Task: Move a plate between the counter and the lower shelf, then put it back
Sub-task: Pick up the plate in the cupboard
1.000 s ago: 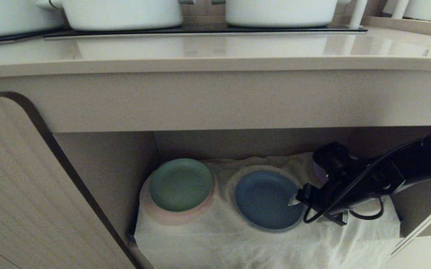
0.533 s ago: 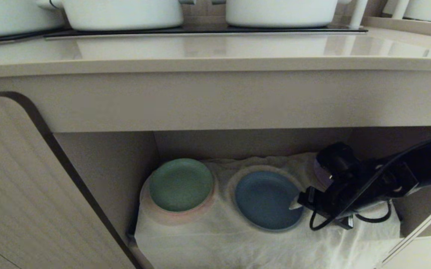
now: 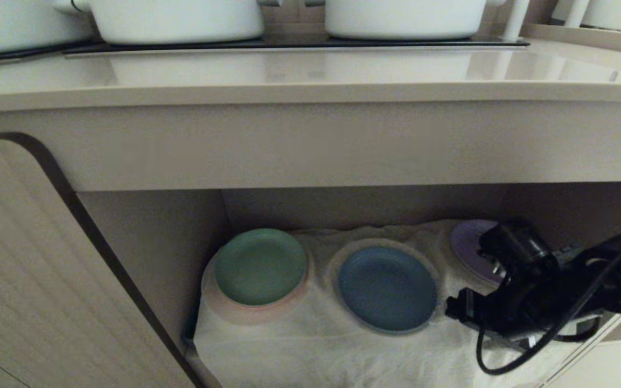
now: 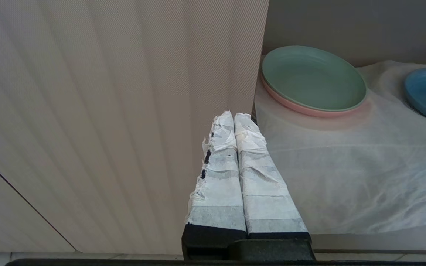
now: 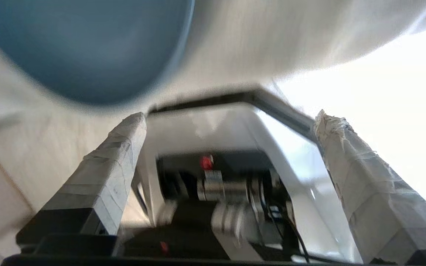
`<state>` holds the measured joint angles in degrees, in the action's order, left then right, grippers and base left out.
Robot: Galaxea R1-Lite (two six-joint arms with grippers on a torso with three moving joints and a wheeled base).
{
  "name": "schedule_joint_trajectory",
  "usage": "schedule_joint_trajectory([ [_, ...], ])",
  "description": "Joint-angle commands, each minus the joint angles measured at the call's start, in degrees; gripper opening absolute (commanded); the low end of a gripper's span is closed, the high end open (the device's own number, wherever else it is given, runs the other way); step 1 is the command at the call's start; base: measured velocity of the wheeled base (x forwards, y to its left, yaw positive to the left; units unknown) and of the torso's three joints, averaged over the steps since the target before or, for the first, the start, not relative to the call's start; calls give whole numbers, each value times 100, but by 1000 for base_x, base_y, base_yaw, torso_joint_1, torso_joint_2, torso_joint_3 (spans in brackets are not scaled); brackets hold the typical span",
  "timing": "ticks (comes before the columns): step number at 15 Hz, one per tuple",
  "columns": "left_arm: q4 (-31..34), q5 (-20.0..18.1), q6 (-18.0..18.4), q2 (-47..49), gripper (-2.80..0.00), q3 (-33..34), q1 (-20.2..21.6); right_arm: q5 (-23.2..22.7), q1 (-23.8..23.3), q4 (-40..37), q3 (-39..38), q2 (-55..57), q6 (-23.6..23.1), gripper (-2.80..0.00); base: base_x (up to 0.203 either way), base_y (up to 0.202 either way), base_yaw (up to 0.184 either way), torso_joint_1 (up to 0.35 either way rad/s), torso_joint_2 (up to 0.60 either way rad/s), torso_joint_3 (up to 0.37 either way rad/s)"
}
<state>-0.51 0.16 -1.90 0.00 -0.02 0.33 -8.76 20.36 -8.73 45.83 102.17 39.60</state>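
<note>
Plate [image 3: 387, 288]: flat, face up on the lower shelf [image 3: 342, 345]; round, so no long axis.
Right gripper [image 5: 231, 122]: fingers wide, empty, seemingly just clear of the plate.
Left gripper [image 4: 234, 120]: fingers pressed together.

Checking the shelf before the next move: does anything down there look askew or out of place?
Nothing stands out: the plate lies flat on the lower shelf, beside the green plate.

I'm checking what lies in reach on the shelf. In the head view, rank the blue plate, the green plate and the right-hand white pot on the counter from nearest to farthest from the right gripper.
From the right gripper:
1. The blue plate, just left of it on the shelf cloth.
2. The green plate, further left on the same shelf.
3. The white pot, up on the counter.
</note>
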Motion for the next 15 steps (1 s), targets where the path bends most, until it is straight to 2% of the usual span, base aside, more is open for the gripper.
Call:
schedule_joint_trajectory([
  [1, -2, 2, -3, 0, -280, -6, 2, -74, 27, -6, -349, -492, -21, 0, 0, 0, 0, 0, 0, 0],
  [5, -2, 2, -3, 0, -280, 2, 2, -82, 30, -6, -908, -1083, -217, 0, 0, 0, 0, 0, 0, 0],
  [6, -2, 2, -3, 0, -280, -5, 2, -82, 30, -6, -1037, -1236, -274, -280, 0, 0, 0, 0, 0, 0],
  [9, -2, 2, -3, 0, -280, 2, 2, -90, 24, -39, -1319, -1674, -355, -280, 0, 0, 0, 0, 0, 0],
  [15, -2, 2, -3, 0, -280, -3, 2, -59, 24, -617, -1502, -2488, -410, -280, 0, 0, 0, 0, 0, 0],
])
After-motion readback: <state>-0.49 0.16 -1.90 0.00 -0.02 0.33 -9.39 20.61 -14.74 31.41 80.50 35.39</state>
